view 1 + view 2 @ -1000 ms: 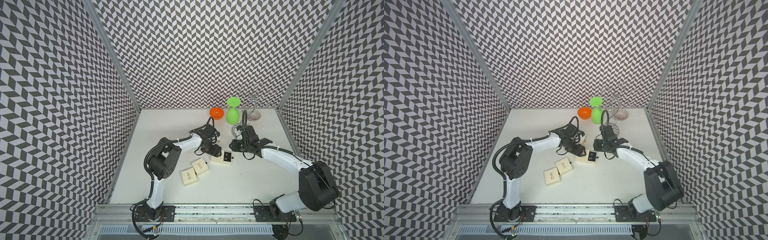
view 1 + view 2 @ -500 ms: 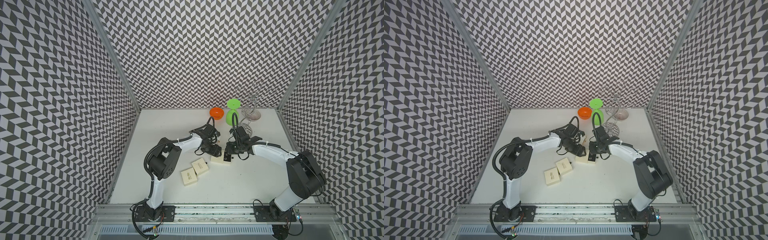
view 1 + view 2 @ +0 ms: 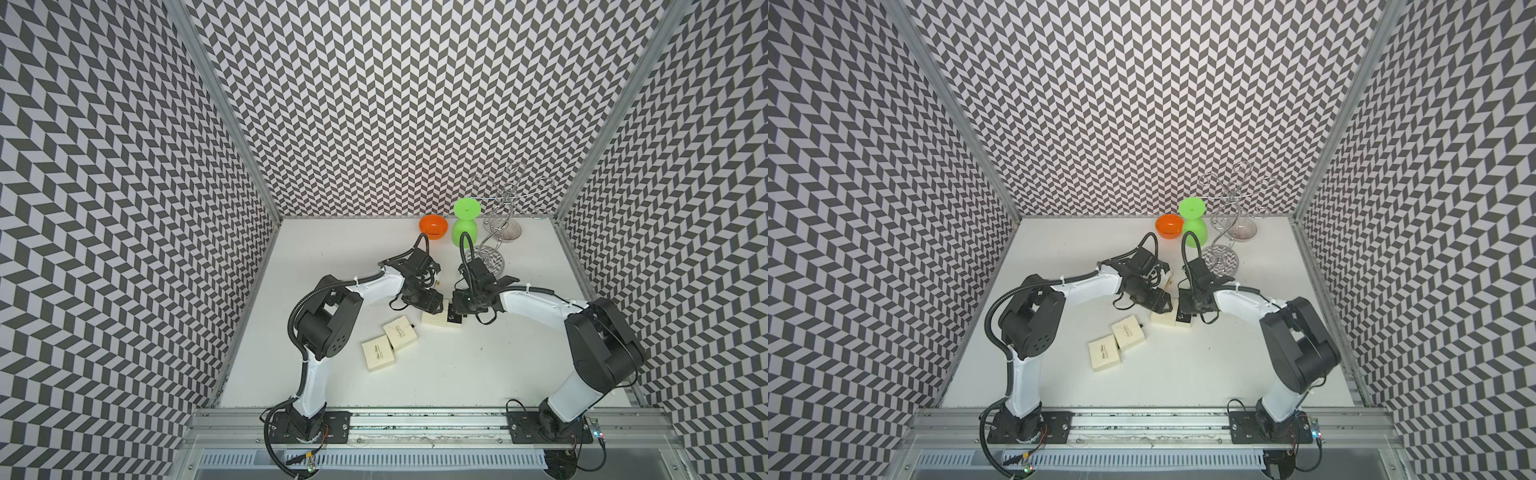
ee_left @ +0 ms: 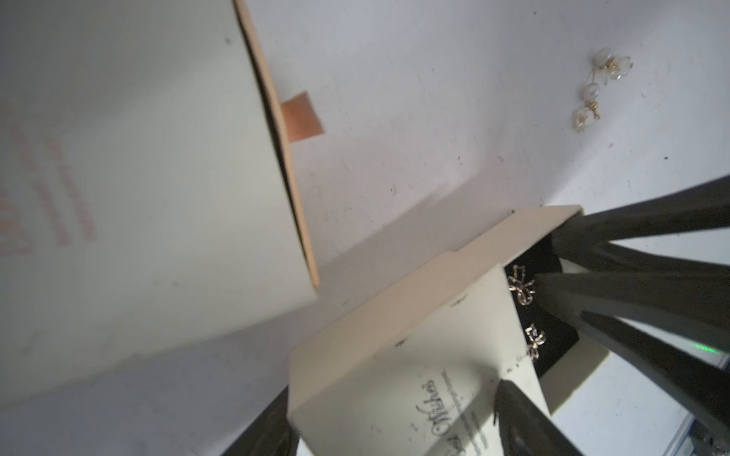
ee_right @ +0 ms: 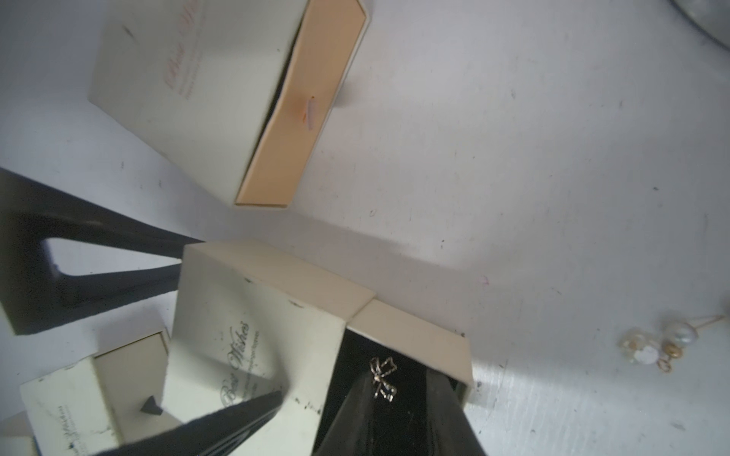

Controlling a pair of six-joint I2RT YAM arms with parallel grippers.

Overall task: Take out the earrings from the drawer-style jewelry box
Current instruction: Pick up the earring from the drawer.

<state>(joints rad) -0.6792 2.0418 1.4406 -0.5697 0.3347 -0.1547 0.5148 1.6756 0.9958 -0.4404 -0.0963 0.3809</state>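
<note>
**Q:** What has changed in the last second?

**A:** The right arm has swung inward. A second ago the right gripper (image 3: 456, 316) hung near the coiled base of the silver wire stand (image 3: 485, 255). Now it points down into the pulled-out drawer (image 5: 414, 335) of the cream jewelry box (image 3: 432, 321). The left arm has not moved.

**Q:** How do the pincers stand?

**A:** The left gripper (image 4: 395, 414) is clamped across the box's outer sleeve, one dark finger on each side. It steadies the box on the white table (image 3: 457, 374). The right gripper's fingers are a little apart and seem to hold nothing. Both fingers reach down to the drawer's black lining.

**Q:** And the earrings?

**A:** Two small bow-shaped earrings (image 4: 521, 290) sit on the black lining inside the drawer. In the right wrist view only one of them shows, right at a fingertip in the drawer. A separate cluster of pearl drop earrings (image 4: 600, 87) lies loose on the table, well apart from the box.

**Q:** What does that mean for the task?

**A:** Probably the pearl ones are already out and the bow pair is next. The pick looks not yet begun, since the fingers would have to straddle one bow before closing.
</note>
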